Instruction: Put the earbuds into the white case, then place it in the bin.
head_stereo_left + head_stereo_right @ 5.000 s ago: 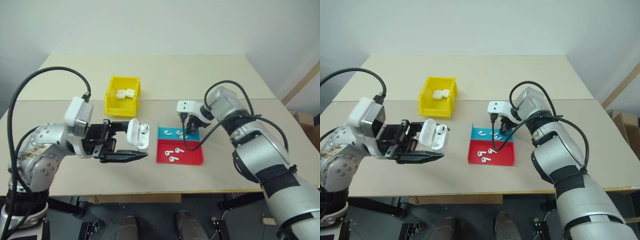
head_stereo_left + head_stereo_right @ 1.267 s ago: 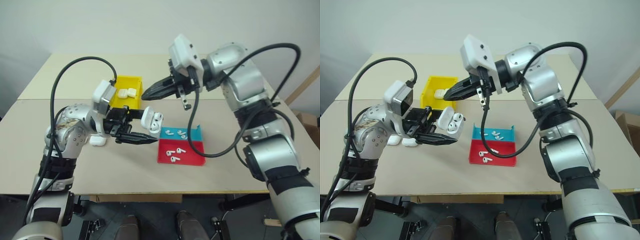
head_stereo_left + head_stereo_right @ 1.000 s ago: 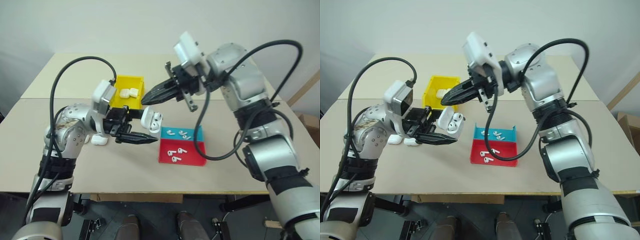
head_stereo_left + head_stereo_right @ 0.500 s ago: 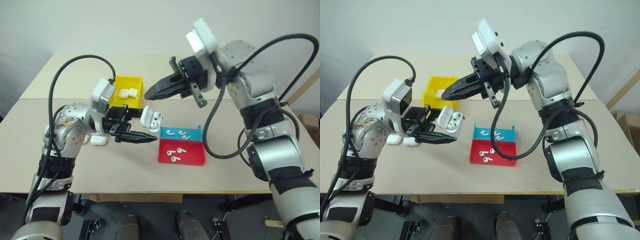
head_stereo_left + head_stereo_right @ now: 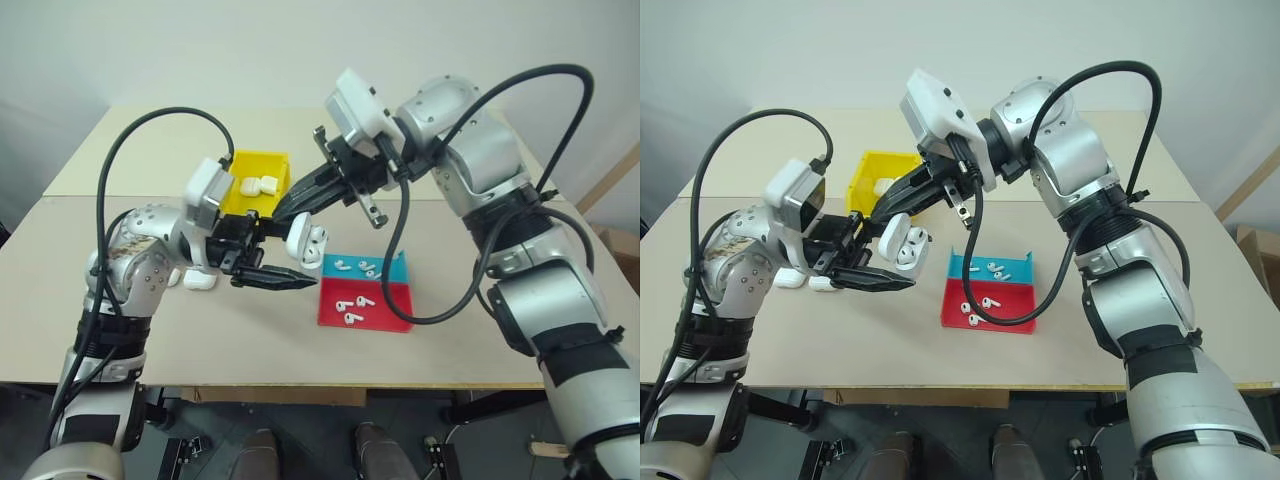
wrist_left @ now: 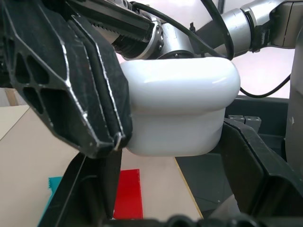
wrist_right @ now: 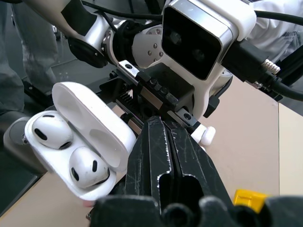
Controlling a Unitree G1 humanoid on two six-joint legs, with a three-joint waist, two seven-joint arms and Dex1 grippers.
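Now left tool point(image 5: 285, 262) grips white case point(image 5: 305, 243) upright, lid open; right tool point(image 5: 283, 206) closed, empty

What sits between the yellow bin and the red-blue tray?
The open white case, held in the left pincer, with the right pincer at its lid, in the left eye view.

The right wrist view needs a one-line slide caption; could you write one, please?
Shut right gripper beside the open white case, two earbuds seated inside, held by the left gripper.
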